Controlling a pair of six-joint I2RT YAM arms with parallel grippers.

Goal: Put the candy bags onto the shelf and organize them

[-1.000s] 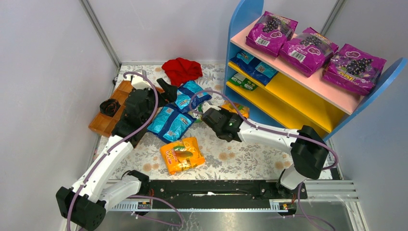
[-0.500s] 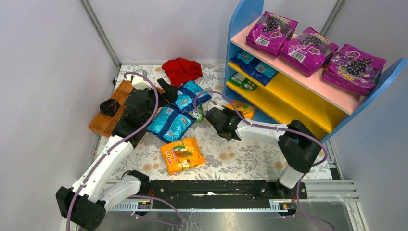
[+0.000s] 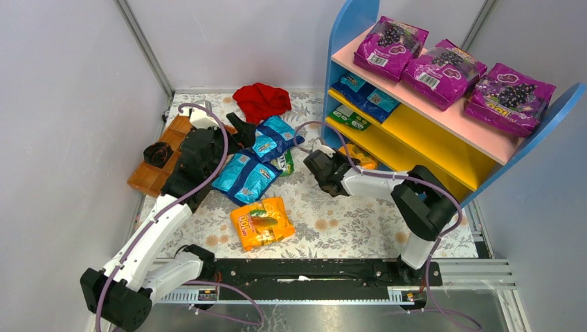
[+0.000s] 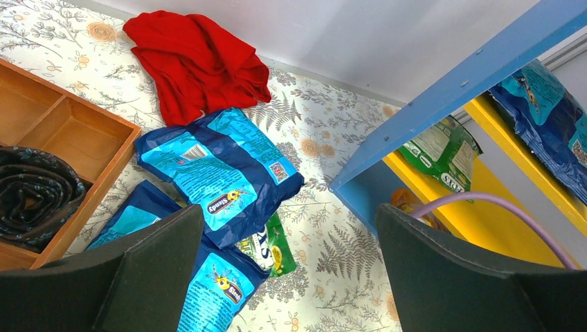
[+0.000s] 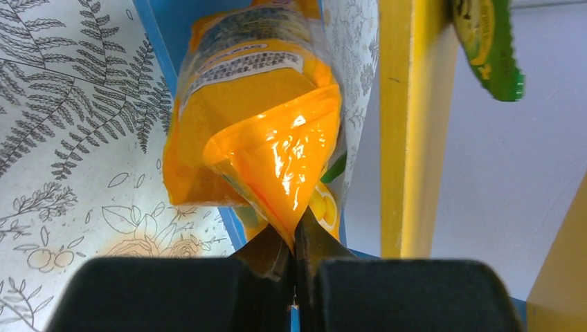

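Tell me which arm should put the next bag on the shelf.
Right. The right gripper is shut on an orange bag at the shelf; the left gripper is open, holding nothing.

Our left arm (image 3: 156, 228) and right arm (image 3: 374, 185) share white tube links and chunky black joint housings, each trailed by a lilac cable (image 4: 484, 200). Matte black, blocky fingers (image 4: 450, 277) fill our wrist views.

Floral-print counter (image 3: 332, 228) has two blue candy bags (image 3: 244, 176), an orange candy bag (image 3: 262, 222), a red cloth (image 3: 262, 101) and a wooden tray (image 3: 149, 181) lying on it (the shelf (image 3: 443, 117) stands there too, three magenta bags (image 3: 443, 72) up top).
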